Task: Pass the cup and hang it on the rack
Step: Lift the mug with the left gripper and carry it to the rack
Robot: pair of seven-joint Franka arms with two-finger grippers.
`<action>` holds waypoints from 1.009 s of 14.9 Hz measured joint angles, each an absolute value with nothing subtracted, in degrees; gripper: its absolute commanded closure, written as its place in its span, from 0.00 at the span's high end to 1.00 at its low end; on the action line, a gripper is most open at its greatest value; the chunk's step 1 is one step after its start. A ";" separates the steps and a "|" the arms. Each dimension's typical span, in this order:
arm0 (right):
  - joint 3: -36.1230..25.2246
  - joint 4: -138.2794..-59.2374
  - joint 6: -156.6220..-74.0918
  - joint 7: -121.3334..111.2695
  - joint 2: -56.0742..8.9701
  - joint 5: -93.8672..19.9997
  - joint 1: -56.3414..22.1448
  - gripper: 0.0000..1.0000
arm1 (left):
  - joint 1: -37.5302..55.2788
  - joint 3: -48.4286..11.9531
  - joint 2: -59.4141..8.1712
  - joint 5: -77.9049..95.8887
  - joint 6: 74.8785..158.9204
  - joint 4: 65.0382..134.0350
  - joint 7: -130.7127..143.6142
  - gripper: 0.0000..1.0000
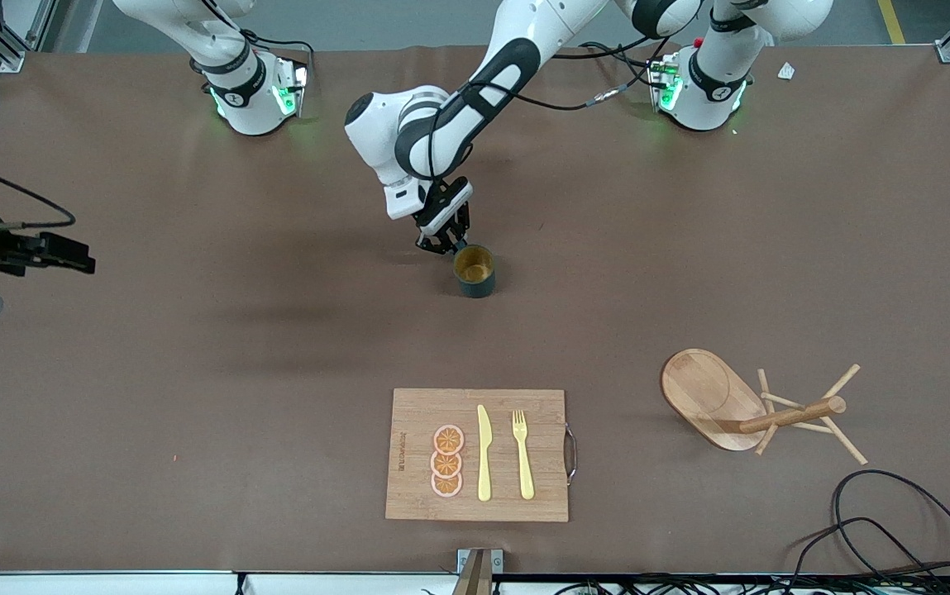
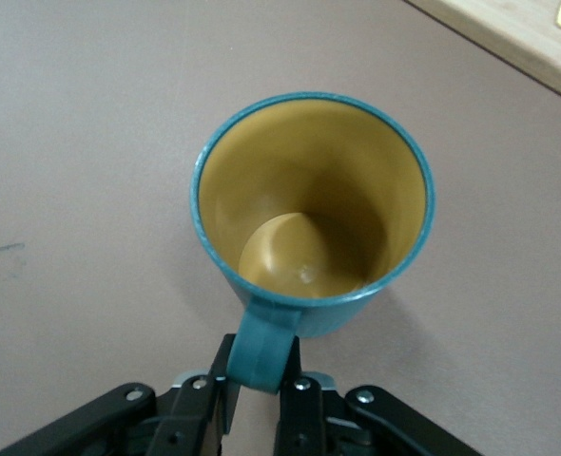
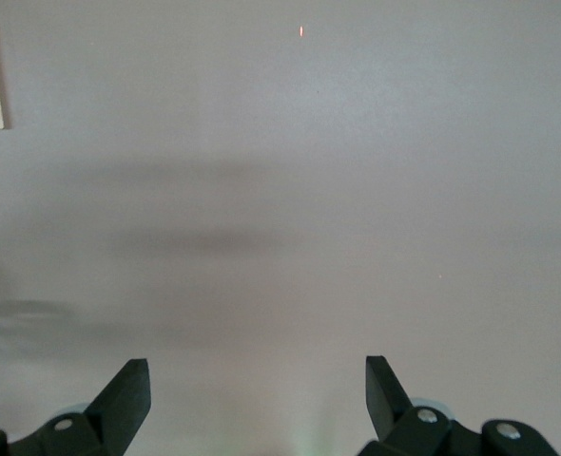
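The teal-green cup (image 1: 475, 271) with a mustard-yellow inside stands upright on the brown table near its middle. My left gripper (image 1: 448, 244) is low beside it, shut on the cup's small side handle (image 2: 261, 350). In the left wrist view the cup (image 2: 314, 204) fills the middle and the left gripper (image 2: 259, 366) pinches the handle from both sides. The wooden rack (image 1: 714, 397) stands toward the left arm's end of the table, nearer to the front camera than the cup. My right gripper (image 1: 82, 258) waits open over bare table at the right arm's end, its fingers (image 3: 124, 394) wide apart with nothing between them.
A bamboo cutting board (image 1: 412, 413) with orange slices (image 1: 447, 461), a yellow knife (image 1: 484, 454) and a yellow fork (image 1: 522, 454) lies nearer to the front camera than the cup. Black cables (image 1: 896, 529) loop at the table's near edge beside the rack.
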State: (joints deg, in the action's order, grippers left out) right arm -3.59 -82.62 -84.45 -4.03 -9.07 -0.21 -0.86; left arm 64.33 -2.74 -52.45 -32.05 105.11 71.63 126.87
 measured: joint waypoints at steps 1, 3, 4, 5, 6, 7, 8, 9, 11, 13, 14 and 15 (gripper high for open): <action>-3.59 -84.11 -84.35 -4.04 -7.00 -0.21 -0.86 1.00 | 64.02 -2.68 -51.86 -32.05 104.55 71.07 125.60 0.00; -3.60 -87.65 -84.22 -4.04 -2.62 -0.21 -0.85 1.00 | 62.27 -2.57 -49.12 -30.96 103.09 70.11 121.95 0.00; -3.60 -89.58 -84.24 -4.04 -0.63 -0.21 -0.86 1.00 | 60.71 -2.49 -46.95 -29.29 102.81 69.71 119.45 0.00; -3.58 -91.06 -84.30 -4.04 0.80 -0.21 -0.86 1.00 | 58.84 -2.39 -44.44 -27.41 102.64 69.40 117.08 0.00; -3.53 -92.15 -84.37 -4.04 1.80 -0.21 -0.88 1.00 | 56.64 -2.31 -41.57 -25.23 102.48 69.16 114.79 0.00; -3.48 -92.77 -84.46 -4.04 2.42 -0.21 -0.90 1.00 | 54.18 -2.27 -38.54 -22.75 102.27 69.08 112.32 0.00; -3.47 -92.99 -84.56 -4.05 2.68 -0.21 -0.92 1.00 | 51.60 -2.24 -35.55 -19.96 102.04 69.08 109.67 0.00; -3.49 -93.00 -84.71 -4.05 2.75 -0.21 -0.92 1.00 | 49.13 -2.22 -32.91 -17.26 101.80 69.13 106.99 0.00; -3.51 -92.99 -85.31 -4.06 2.78 -0.21 -0.91 1.00 | 44.34 -2.12 -28.73 -11.65 101.55 69.25 101.59 0.00; -3.45 -92.91 -85.51 -4.07 2.86 -0.21 -0.93 1.00 | 38.93 -2.01 -25.72 -5.13 101.33 69.45 96.62 0.00; -3.42 -92.89 -85.48 -4.07 2.90 -0.21 -0.96 1.00 | 35.83 -1.99 -24.77 -1.69 101.28 69.56 94.32 0.00; -3.41 -92.88 -85.23 -4.07 2.94 -0.21 -0.98 1.00 | 32.35 -1.97 -24.06 1.96 101.28 69.68 91.79 0.00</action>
